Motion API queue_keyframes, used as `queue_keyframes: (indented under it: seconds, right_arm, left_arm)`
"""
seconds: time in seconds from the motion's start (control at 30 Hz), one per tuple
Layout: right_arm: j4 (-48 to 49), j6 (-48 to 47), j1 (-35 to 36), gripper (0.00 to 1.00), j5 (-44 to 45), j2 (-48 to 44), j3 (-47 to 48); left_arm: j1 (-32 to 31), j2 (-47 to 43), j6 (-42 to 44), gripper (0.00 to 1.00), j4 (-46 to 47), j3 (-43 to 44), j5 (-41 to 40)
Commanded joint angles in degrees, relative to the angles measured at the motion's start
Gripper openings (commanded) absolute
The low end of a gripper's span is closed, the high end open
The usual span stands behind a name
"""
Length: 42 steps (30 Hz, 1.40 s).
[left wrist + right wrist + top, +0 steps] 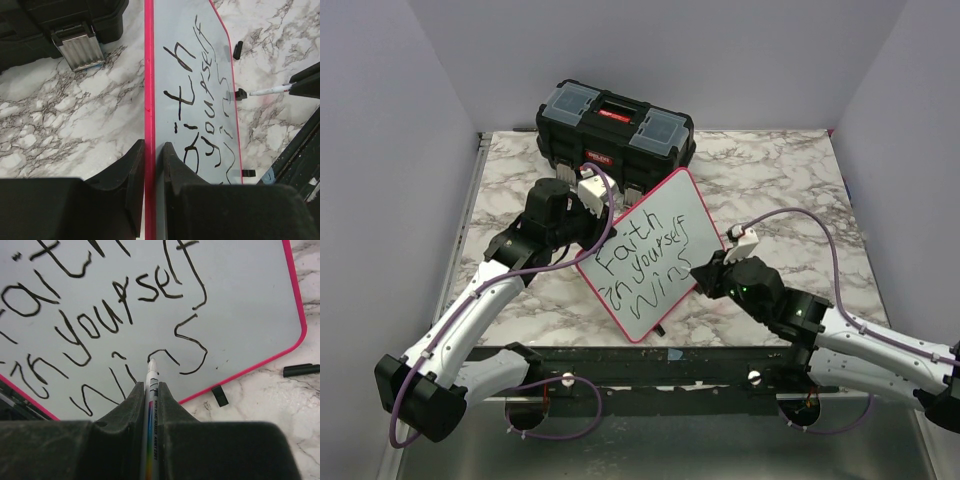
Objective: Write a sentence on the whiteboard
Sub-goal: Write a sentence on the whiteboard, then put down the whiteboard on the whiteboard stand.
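Two grips to hold firm: left pincer (150, 150) clamped on the red-rimmed whiteboard (172, 25), propping it tilted on the marble surface (770, 170) before the toolbox (615, 125); right pincer (151, 387) closed on the marker (151, 410), tip by "wins". Looks complete, so lift straight off, avoiding smears across the sentence (100, 320).

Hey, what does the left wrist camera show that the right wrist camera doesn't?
Only the left wrist view: the black toolbox with its metal latch, and the left gripper clamped on the whiteboard at its red rim. Only the right wrist view: the right gripper close up, shut on the printed barrel of the marker, whose tip is at the n of "wins". Both: the whiteboard, the sentence, the marker and the marble table.
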Motion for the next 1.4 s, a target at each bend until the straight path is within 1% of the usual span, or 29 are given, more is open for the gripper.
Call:
queue_keyframes:
  seconds: [0.0,0.13,0.4,0.53,0.57,0.73,0.87,0.97,1.03,1.23,1.37]
  right_arm:
    - [-3.79,0.25,0.09,0.01,1.33,-3.34,2.71]
    - [-4.58,0.51,0.12,0.00,3.26,-5.25,2.45]
    - [-5.29,0.84,0.09,0.01,4.70,-7.23,2.17]
    - [-5.12,1.22,0.09,0.01,4.73,-8.00,1.48]
    - [-5.01,1.38,0.09,0.01,4.63,-8.18,1.19]
    - [-4.89,1.30,0.13,0.01,4.69,-8.70,0.67]
    - [-5.07,1.40,0.08,0.01,5.01,-9.76,0.11]
    - [-5.32,1.43,0.12,0.01,5.21,-10.30,-0.10]
    - [-5.59,1.41,0.08,0.01,5.32,-10.41,-0.15]
    - [-5.77,1.58,0.08,0.01,5.74,-11.04,-0.26]
    - [-5.95,1.75,0.08,0.01,5.91,-11.18,-0.40]
  left_arm:
    - [-0.16,-1.49,3.10,0.00,1.30,-0.07,-0.75]
    - [-0.32,-0.92,1.50,0.00,0.81,0.77,2.20]
    - [-1.63,2.17,-0.05,0.00,-5.76,5.56,-0.49]
    - [-1.80,1.05,-1.00,0.00,-7.51,4.02,-0.84]
    - [-1.83,0.55,-2.73,0.00,-7.35,3.34,-0.92]
    - [-1.92,-0.62,-6.18,0.00,-7.89,1.49,-0.82]
    - [-1.92,-0.41,-8.43,0.00,-10.30,1.40,-1.15]
    - [-1.92,-2.01,-10.70,0.00,-9.13,-0.88,-0.75]
    - [-1.92,-2.97,-11.72,0.02,-7.63,-2.87,0.07]
    - [-1.95,-2.94,-12.55,0.14,-6.40,-5.18,-3.09]
    - [-1.92,-3.33,-12.86,0.20,-4.86,-6.73,-3.10]
